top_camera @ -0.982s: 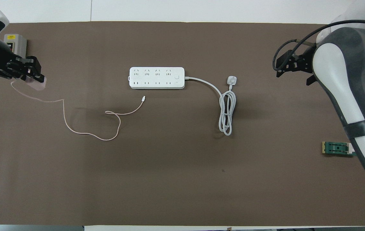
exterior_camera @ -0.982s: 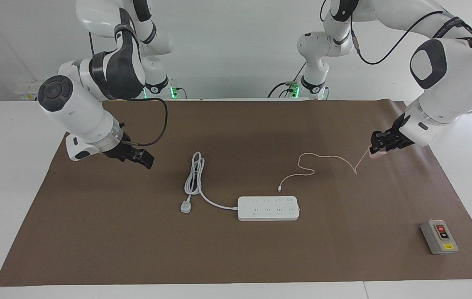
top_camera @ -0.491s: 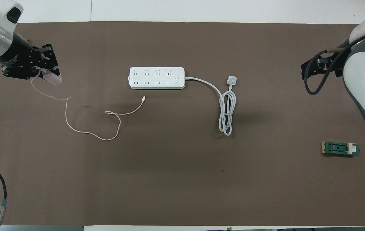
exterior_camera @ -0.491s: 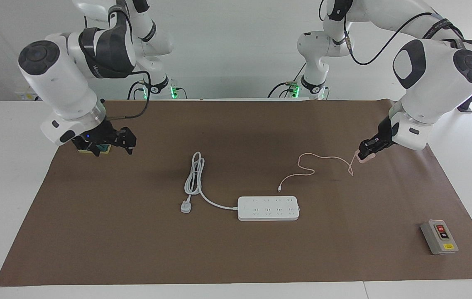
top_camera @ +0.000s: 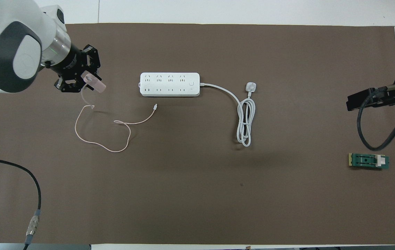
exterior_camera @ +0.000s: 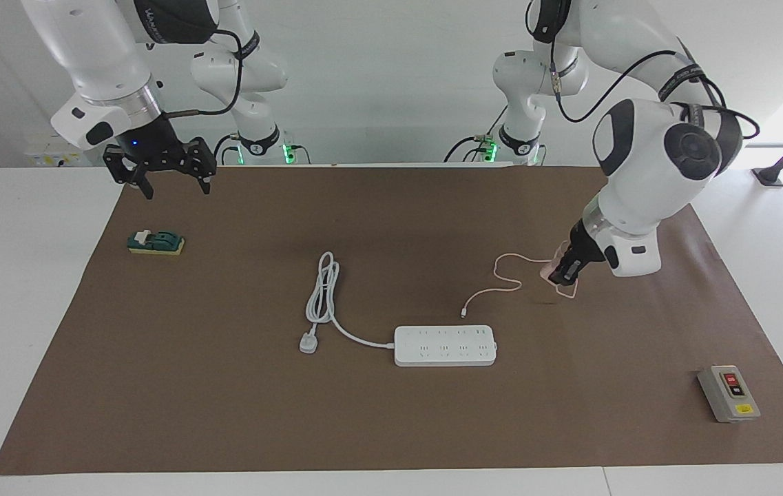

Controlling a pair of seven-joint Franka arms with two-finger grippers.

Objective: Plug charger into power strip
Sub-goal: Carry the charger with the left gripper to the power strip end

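While the right arm moves with the right gripper (exterior_camera: 169,180) raised, its fingers spread and empty, over the brown mat (exterior_camera: 391,427) at its end of the counter, the green block (exterior_camera: 155,242) lies on the mat close by. The left gripper (exterior_camera: 565,270) is clamped on the charger (top_camera: 95,82), held over the mat, its pink cable (top_camera: 114,131) trailing in loops on the mat. Farther out lies the power strip (exterior_camera: 445,345), unplugged into
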